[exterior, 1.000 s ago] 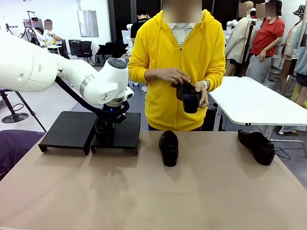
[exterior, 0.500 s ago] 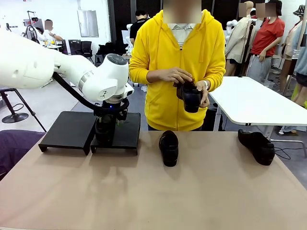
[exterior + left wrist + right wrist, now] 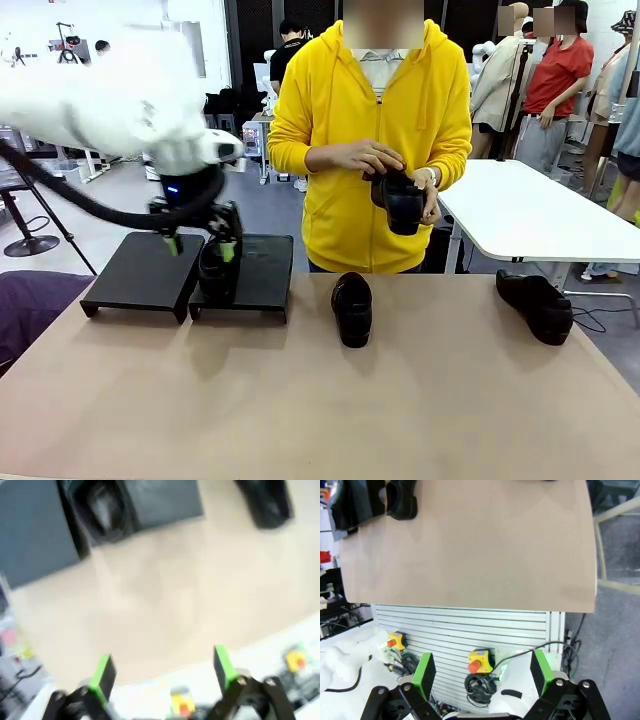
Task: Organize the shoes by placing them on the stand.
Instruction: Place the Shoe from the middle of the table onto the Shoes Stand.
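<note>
One glossy black shoe (image 3: 217, 272) rests on the right section of the low black stand (image 3: 262, 275), heel toward me. My left gripper (image 3: 200, 248) is moving, well above it and nearer me, open, nothing between its green pads (image 3: 228, 250). In the blurred left wrist view that shoe (image 3: 100, 507) lies on the stand (image 3: 160, 500), beyond the open left gripper (image 3: 162, 672). A second shoe (image 3: 351, 308) lies mid-table and a third (image 3: 536, 304) at the far right. The person holds another shoe (image 3: 400, 200) in both hands. My right gripper (image 3: 482, 672) is open, off the table's near edge.
The stand's left section (image 3: 140, 268) has a bare top. The beige table (image 3: 320, 400) is wide and open toward me. A white table (image 3: 530, 215) stands behind at the right. Below my right gripper are red stop buttons (image 3: 480, 661) and cables.
My left gripper has opened and let go of the shoe on the stand. The arm has risen and swung left, blurred by motion. The person still holds a shoe.
</note>
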